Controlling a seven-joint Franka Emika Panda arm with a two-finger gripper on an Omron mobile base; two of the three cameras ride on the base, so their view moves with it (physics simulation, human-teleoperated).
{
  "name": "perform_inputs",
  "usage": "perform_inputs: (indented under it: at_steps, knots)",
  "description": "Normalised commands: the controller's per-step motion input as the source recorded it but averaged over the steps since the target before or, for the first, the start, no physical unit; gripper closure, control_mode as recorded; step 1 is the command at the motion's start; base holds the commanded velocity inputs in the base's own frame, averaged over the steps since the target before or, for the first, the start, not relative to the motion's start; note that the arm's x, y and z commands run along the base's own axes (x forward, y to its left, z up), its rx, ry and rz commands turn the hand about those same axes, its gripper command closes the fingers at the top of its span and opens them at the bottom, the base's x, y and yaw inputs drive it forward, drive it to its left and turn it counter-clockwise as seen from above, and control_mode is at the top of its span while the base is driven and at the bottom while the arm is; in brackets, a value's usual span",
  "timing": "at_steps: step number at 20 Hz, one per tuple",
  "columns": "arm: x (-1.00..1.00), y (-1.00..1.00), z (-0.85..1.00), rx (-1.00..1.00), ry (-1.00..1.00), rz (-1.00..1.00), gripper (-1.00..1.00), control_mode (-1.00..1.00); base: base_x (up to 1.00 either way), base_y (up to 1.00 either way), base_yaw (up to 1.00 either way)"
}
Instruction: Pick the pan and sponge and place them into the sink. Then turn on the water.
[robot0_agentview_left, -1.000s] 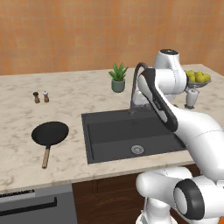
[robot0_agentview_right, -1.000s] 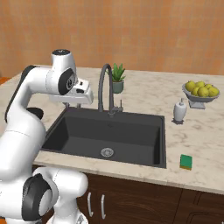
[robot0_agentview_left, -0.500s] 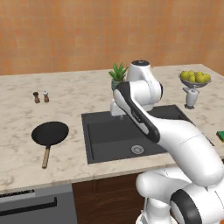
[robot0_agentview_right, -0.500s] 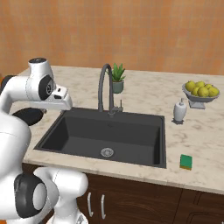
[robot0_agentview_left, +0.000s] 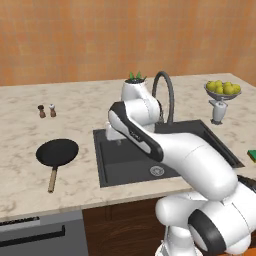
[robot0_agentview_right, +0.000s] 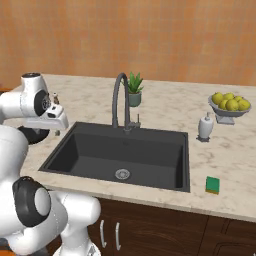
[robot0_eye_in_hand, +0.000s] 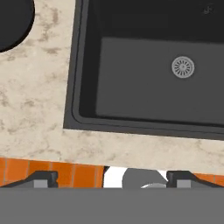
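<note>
The black pan (robot0_agentview_left: 57, 152) with its wooden handle (robot0_agentview_left: 52, 179) lies on the counter left of the sink (robot0_agentview_left: 131, 165); in the hand view its rim (robot0_eye_in_hand: 13, 22) shows at the top left. The green sponge (robot0_agentview_right: 213, 184) lies on the counter right of the sink (robot0_agentview_right: 142, 155), near the front edge. My gripper (robot0_agentview_left: 117, 140) hangs open and empty over the sink's left rim, between pan and basin. Its fingertips (robot0_eye_in_hand: 41, 178) stand wide apart around the gripper's middle (robot0_eye_in_hand: 113, 179). The dark faucet (robot0_agentview_right: 120, 100) arches over the basin, and no water is in view.
A potted plant (robot0_agentview_right: 133, 90) stands behind the faucet. A soap dispenser (robot0_agentview_right: 204, 126) and a fruit bowl (robot0_agentview_right: 228, 105) sit at the back right. Two small shakers (robot0_agentview_left: 46, 111) stand behind the pan. The silver drain (robot0_agentview_right: 122, 174) lies in the basin floor.
The arm has swung left from near the faucet to the sink's left rim, and the hand has come lower. Pan and sponge have not moved.
</note>
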Motion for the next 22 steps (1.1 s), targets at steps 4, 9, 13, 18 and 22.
perform_inputs:
  at_steps: [4,9,13,18,22]
  knots:
    - [0.18,1.00,-0.25,0.00,0.11,0.00,-1.00,-1.00,0.00,0.00,0.00]
    - [0.02,1.00,-0.13,-0.03,0.24,0.00,-1.00,-1.00,0.00,0.00,0.00]
    - [0.00,0.75,-0.33,-0.01,0.10,-0.02,-1.00,-1.00,0.00,0.00,0.00]
    - [0.05,0.64,-0.41,0.00,0.00,-0.09,-1.00,-1.00,0.00,0.00,0.00]
    - [0.10,0.40,-0.37,0.00,0.00,-0.10,-1.00,-1.00,0.00,0.00,0.00]
